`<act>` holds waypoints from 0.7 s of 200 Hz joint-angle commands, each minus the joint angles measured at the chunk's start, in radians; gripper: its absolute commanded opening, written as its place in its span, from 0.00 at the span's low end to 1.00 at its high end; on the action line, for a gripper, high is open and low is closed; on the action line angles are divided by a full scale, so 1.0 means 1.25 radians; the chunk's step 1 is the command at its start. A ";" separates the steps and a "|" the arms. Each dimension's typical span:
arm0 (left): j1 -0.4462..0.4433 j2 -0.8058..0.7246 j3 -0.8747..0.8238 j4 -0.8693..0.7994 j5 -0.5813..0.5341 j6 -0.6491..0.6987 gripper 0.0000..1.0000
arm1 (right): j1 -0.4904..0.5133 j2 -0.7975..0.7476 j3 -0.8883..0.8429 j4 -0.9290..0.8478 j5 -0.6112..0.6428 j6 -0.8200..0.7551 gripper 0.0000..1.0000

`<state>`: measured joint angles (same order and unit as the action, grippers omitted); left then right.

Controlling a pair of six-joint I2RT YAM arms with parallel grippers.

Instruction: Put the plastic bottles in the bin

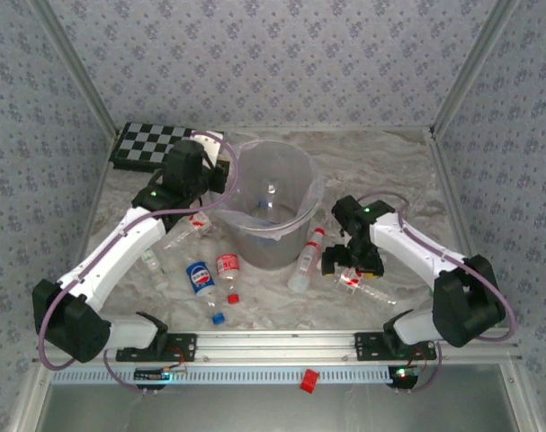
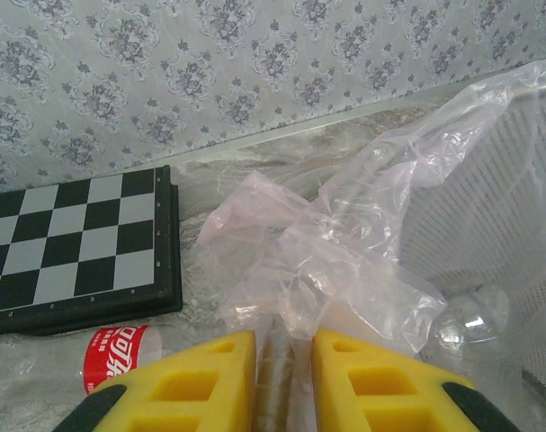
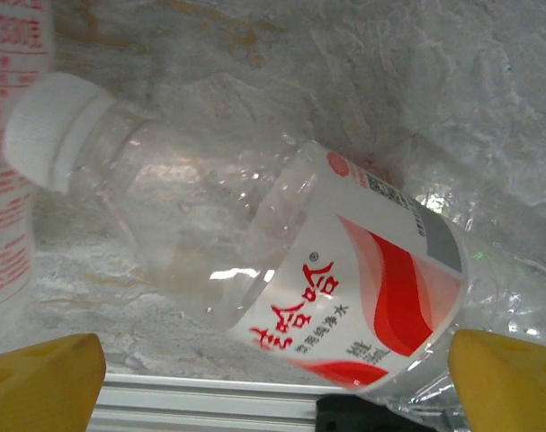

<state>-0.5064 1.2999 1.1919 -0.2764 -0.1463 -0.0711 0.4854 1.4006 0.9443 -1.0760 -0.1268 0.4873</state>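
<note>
Plastic bottles lie scattered on the marble-patterned table [image 1: 389, 171] around the bin [image 1: 273, 250]. I count at least six on the table, all small, clear and thin-walled. The blue-label bottle [image 1: 200, 277] and the red-label bottle [image 1: 228, 265] lie side by side in front of the bin. A whitish bottle with a red cap [image 1: 307, 261] rests just beside its right wall.

The bin is one round grey bucket, lined with a thin, wrinkled clear bag [image 2: 344, 261]. Inside it one clear bottle base [image 2: 470, 324] can be seen.

The left gripper [image 2: 274, 369] has blocky yellow fingers. Its jaws are almost together and pinch the bin's rim through the bag.

The right gripper [image 3: 274, 378] has its jaws spread wide and grips nothing. The white-cap bottle [image 3: 281, 270], with a smooth red-and-white label, lies on its side between the fingertips.

Two caps on bottles lie near the front, a red cap [image 1: 234, 297] and a blue cap [image 1: 218, 317]. One flat chequered board [image 2: 75, 243] lies at the back left.
</note>
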 commanded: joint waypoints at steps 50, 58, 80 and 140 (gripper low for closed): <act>-0.002 0.017 -0.013 -0.057 -0.005 0.011 0.23 | -0.093 0.078 0.014 0.109 0.028 0.004 0.95; -0.002 0.015 -0.011 -0.057 -0.007 0.013 0.23 | -0.108 0.084 0.018 0.115 0.027 -0.005 0.94; -0.002 0.009 -0.014 -0.056 -0.012 0.016 0.23 | -0.151 0.082 0.038 0.131 0.027 -0.031 0.90; -0.002 0.001 -0.012 -0.057 -0.006 0.013 0.23 | -0.055 -0.030 0.081 0.028 0.015 -0.026 0.95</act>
<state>-0.5064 1.2995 1.1919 -0.2764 -0.1471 -0.0711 0.3424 1.4090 1.0191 -0.9539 -0.1009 0.4557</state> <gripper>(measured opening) 0.233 0.929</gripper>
